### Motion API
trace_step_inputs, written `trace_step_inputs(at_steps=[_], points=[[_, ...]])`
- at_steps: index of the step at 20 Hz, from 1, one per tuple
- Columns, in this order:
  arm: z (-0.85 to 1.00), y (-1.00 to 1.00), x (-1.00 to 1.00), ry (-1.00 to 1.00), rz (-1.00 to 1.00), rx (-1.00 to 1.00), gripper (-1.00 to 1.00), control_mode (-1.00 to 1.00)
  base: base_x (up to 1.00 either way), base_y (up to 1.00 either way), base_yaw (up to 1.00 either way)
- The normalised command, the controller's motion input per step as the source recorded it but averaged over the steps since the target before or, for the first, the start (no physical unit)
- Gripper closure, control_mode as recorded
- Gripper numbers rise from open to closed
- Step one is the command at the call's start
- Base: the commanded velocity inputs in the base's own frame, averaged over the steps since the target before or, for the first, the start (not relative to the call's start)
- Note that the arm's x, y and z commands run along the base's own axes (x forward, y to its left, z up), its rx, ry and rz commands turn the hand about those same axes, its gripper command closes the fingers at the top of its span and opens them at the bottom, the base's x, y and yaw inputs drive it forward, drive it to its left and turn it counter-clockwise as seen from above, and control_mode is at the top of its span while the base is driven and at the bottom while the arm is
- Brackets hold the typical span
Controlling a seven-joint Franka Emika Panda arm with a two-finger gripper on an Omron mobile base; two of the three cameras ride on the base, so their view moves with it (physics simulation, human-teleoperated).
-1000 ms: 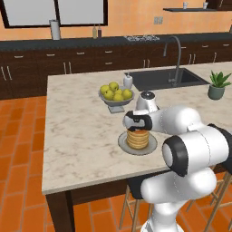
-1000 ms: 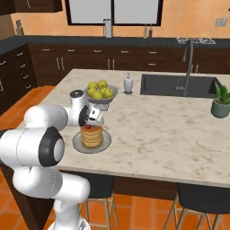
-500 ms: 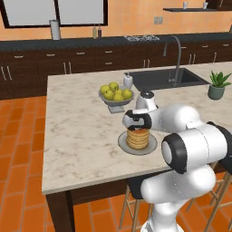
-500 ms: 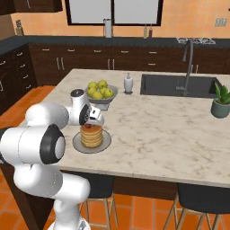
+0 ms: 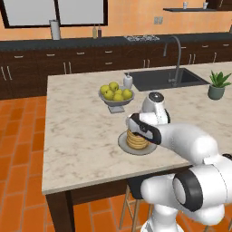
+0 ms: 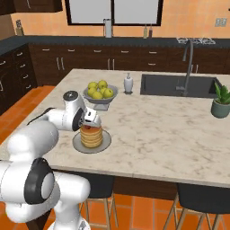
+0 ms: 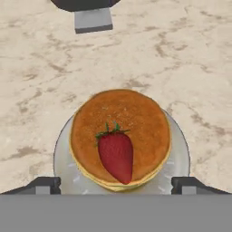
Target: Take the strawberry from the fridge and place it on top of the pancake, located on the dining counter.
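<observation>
One strawberry lies on the pancake, low of centre in the hand view, its tip near the stack's edge. My fingers are spread wide, tips at the bottom corners, well clear of the berry. The plate sits on the countertop. Best move, I judge: lift straight up, no sideways drift, so nothing nudges the berry off.
</observation>
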Motion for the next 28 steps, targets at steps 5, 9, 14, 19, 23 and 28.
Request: trace_step_inputs(at_steps=[5,9,14,19,23,28], points=[[0.7,-0.01,-0.89,-0.16,0.0,0.03,-1.0,-1.0,0.0,0.0,0.0],[0.6,0.0,-0.7,-0.18,0.0,0.01,-1.0,-1.0,0.0,0.0,0.0],[0.33,0.0,-0.32,-0.1,0.0,0.01,-1.0,-1.0,0.0,0.0,0.0],[0.56,-0.07,-0.46,-0.14,-0.01,0.01,-1.0,-1.0,0.0,0.0,0.0],[0.51,-0.16,-0.48,-0.19,-0.01,0.06,-1.0,-1.0,0.0,0.0,0.0],[0.13,0.0,-0.31,-0.11,0.0,0.0,-1.0,-1.0,0.0,0.0,0.0]])
